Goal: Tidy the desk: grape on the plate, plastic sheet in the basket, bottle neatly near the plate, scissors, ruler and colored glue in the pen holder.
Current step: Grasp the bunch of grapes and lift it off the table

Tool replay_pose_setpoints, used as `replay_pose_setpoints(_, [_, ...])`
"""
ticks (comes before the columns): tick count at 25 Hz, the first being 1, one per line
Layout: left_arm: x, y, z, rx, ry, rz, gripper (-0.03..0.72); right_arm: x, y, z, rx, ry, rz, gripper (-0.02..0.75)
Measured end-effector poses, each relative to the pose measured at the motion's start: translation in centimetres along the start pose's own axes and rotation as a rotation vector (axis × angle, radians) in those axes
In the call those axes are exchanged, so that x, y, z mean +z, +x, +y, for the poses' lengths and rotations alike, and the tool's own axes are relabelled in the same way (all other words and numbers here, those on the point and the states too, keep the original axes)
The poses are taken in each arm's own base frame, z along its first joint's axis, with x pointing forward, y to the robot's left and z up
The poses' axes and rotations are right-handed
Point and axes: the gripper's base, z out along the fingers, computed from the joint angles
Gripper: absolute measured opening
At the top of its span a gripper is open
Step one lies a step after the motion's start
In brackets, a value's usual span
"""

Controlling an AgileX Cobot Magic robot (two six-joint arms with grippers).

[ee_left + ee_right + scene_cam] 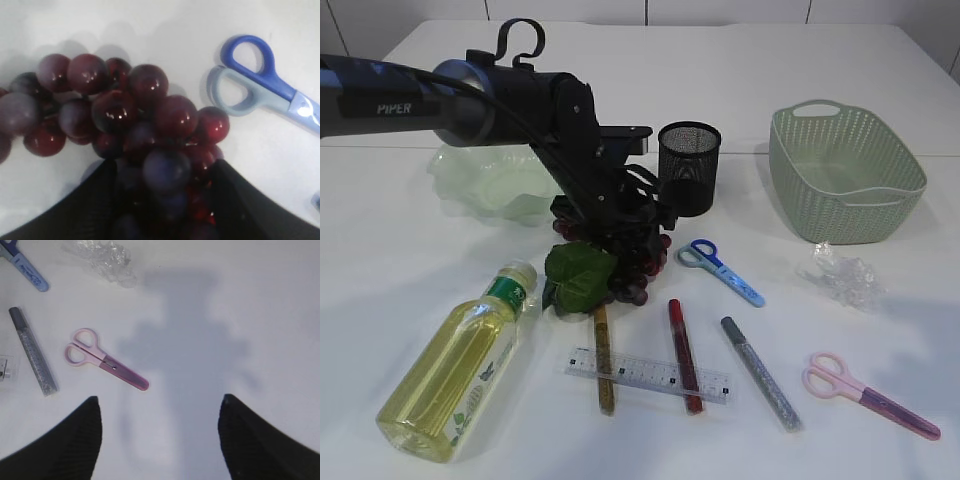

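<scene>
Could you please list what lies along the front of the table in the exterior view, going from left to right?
Bottle → gold glue stick → red glue stick → silver glue stick → pink scissors. The ruler spans under two sticks, so I leave it out.

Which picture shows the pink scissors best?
The right wrist view: the pink scissors lie whole and unblocked on the white table, seen from above. The exterior view shows them too, smaller and at a slant near the front right. The left wrist view shows only the grapes and the blue scissors, no pink ones.
</scene>
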Motion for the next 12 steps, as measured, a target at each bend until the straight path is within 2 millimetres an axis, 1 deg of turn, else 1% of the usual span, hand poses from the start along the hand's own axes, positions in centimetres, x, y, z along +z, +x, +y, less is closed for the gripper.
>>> replay_pose_setpoints(6, [0.01,-0.08,-0.02,0.004,-0.002,-0.010,0.261,0.00,0.00,0.00,0.000,0.000,0.000,0.563])
replay_pose_setpoints(12, [-0.06,-0.19,0.05,0.016,-0.012,-0.015,0.161,0.00,-0.08,0.00,0.000,0.000,-0.009,0.563])
